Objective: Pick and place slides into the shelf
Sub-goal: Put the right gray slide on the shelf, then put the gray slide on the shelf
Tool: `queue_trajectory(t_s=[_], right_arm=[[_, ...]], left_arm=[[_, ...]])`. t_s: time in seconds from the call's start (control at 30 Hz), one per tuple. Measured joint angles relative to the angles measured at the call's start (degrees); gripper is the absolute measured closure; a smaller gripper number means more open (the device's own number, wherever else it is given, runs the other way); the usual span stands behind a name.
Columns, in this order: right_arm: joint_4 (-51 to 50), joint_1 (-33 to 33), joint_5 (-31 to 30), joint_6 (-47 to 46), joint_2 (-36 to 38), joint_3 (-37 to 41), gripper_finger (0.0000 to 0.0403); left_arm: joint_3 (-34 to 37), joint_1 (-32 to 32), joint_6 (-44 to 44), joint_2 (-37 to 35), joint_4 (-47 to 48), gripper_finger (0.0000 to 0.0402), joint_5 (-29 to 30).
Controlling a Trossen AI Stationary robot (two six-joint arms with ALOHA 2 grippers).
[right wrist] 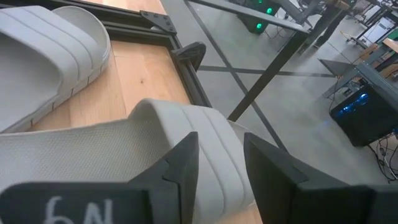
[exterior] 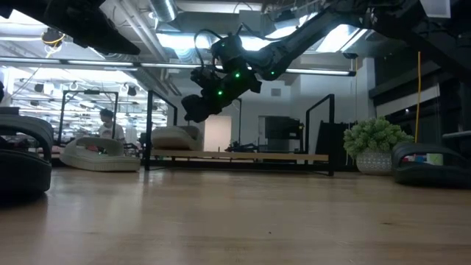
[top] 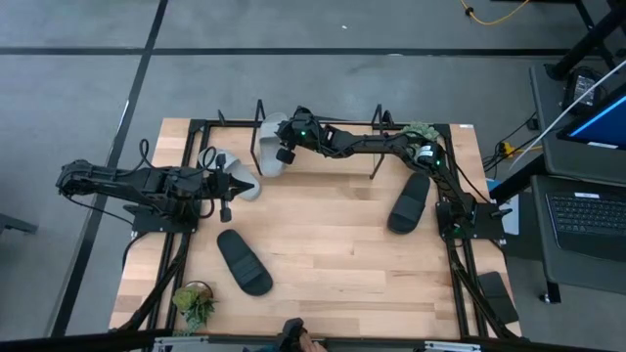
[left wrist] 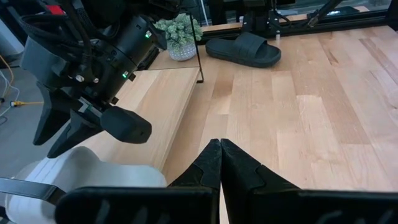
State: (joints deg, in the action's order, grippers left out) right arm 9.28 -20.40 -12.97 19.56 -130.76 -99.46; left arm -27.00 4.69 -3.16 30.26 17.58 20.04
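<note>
Right gripper (right wrist: 219, 163) is part open over a light grey slide (right wrist: 112, 155) on the shelf (top: 377, 152)

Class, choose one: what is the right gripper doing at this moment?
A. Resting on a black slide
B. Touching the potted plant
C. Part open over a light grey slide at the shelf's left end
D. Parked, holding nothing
C. The right gripper has its part-open fingers just over the strap of a light grey slide at the shelf.
</note>
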Motion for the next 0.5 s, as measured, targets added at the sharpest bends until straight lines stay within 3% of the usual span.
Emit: queue_trajectory(t_s=[0.5], right_arm=[[-0.8, 0.5, 0.0, 0.0, 0.7, 0.0, 0.0274]], left_arm=[[0.0, 0.0, 0.0, 0.0, -0.1, 0.0401, 0.0]])
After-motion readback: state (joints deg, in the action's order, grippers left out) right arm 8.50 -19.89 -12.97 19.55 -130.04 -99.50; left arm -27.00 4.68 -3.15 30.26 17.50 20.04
